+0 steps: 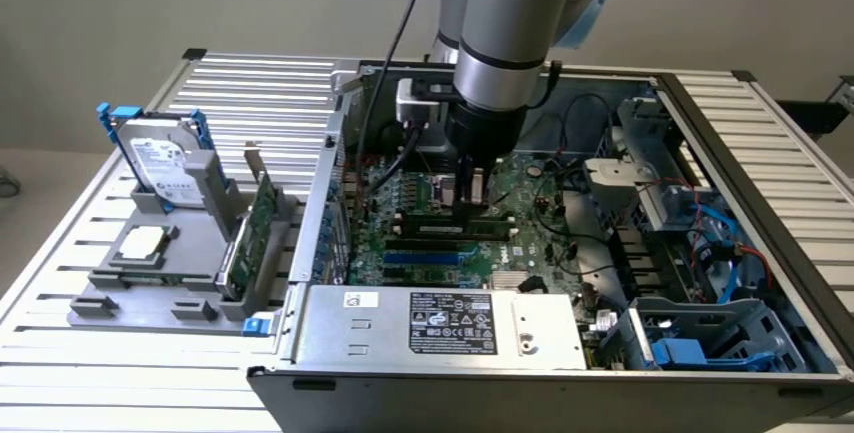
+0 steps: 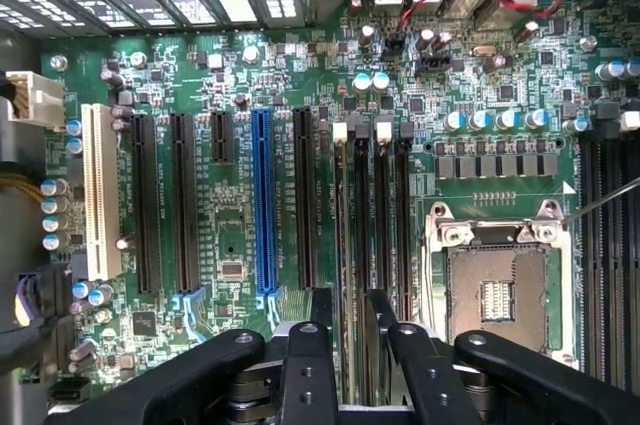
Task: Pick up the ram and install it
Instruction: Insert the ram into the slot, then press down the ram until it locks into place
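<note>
We see the hand (image 2: 350, 310) parted astride the ram (image 1: 458, 224) — any sideways brush could tilt it if it's only half-seated.

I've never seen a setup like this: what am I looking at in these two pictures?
A robot arm reaches into an open computer case lying on a slatted table. One picture comes from a camera off to the side; the other looks from the arm's wrist onto the motherboard. The claw is open and holds nothing; the ram, a memory stick, appears to sit in a slot below it. Beside the case, a grey stand holds a hard drive.
</note>
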Robot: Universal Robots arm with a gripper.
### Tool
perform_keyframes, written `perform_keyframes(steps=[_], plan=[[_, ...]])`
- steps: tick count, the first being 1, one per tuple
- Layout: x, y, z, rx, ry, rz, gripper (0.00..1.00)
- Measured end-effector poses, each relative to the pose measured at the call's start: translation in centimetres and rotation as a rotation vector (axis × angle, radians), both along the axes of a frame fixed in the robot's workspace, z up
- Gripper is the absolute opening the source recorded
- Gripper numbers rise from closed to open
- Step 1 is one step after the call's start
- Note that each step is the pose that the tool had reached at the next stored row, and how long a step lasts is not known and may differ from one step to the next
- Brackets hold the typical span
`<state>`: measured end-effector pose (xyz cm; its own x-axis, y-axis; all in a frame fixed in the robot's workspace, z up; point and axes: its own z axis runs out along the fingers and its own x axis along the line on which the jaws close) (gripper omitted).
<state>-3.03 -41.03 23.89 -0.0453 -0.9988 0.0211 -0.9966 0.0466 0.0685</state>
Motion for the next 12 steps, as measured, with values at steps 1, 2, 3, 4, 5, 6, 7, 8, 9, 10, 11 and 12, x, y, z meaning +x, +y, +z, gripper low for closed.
perform_keyframes(steps=[1,2,3,4,5,6,7,8,9,10,11,12], plan=[[0.0,0.0,0.15,0.0,0.0001,0.0,0.28],[-0.01,0.0,0.2,0.0002,0.0001,0.0,0.28],[-0.01,0.0,0.2,0.0004,0.0,0.0,0.26],[-0.01,0.0,0.2,0.0005,0.0,0.0,0.26],[-0.01,0.0,0.2,0.0005,0.0,0.0,0.13],[-0.02,0.0,0.21,0.0004,0.0001,0.0,0.13],[-0.02,0.0,0.21,0.0003,0.0001,0.0,0.11],[-0.02,0.0,0.21,0.0003,0.0001,0.0,0.11],[-0.02,0.0,0.21,0.0003,0.0001,0.0,0.11],[-0.02,0.0,0.21,0.0003,0.0001,0.0,0.11],[-0.02,0.0,0.21,0.0003,0.0001,0.0,0.11],[-0.02,0.0,0.21,0.0003,0.0001,0.0,0.11]])
